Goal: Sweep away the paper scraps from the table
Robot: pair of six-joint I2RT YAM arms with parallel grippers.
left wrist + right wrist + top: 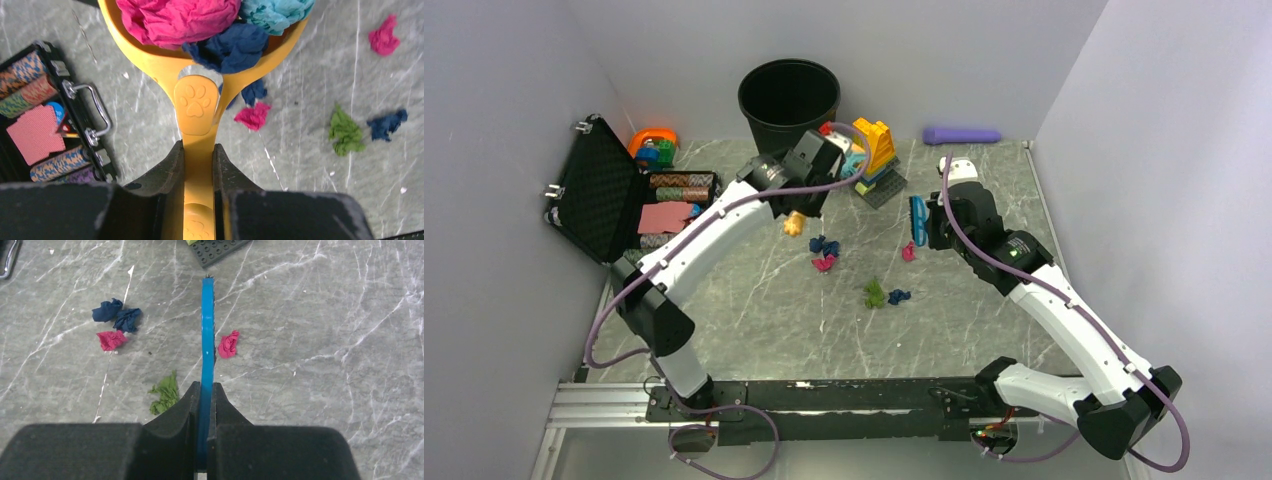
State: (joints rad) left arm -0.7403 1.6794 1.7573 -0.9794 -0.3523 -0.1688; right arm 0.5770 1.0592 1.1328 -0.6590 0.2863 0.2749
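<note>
My left claw (198, 150) is squeezed tight on the handle of a yellow scoop (195, 107) with little paw prints on it. I grip the thin handle so the bowl sticks out in front with its open side up. That way the paper scraps (175, 17) inside do not spill. A pink one, a dark blue one (227, 47) and a teal one (272, 12) are heaped in the bowl.

My right claw (205, 390) is clamped on a blue brush (207, 330). I hold it on its thin edge, so from my wrist it looks like a straight blue line. Held like this, its long side can push scraps along the table (325, 315).

More scraps lie loose on the table. A pink scrap (228, 344) sits just beside the brush, on its right. On the other side lie a green scrap (165, 395), another pink one (111, 340) and two dark blue ones (116, 315) touching each other.

The black bin (789, 95) stands at the back of the table, near my left claw. I think the scoop is full enough to tip in there. If I tilt it too soon, the wads could roll back onto the table. So the job looks partly done.
</note>
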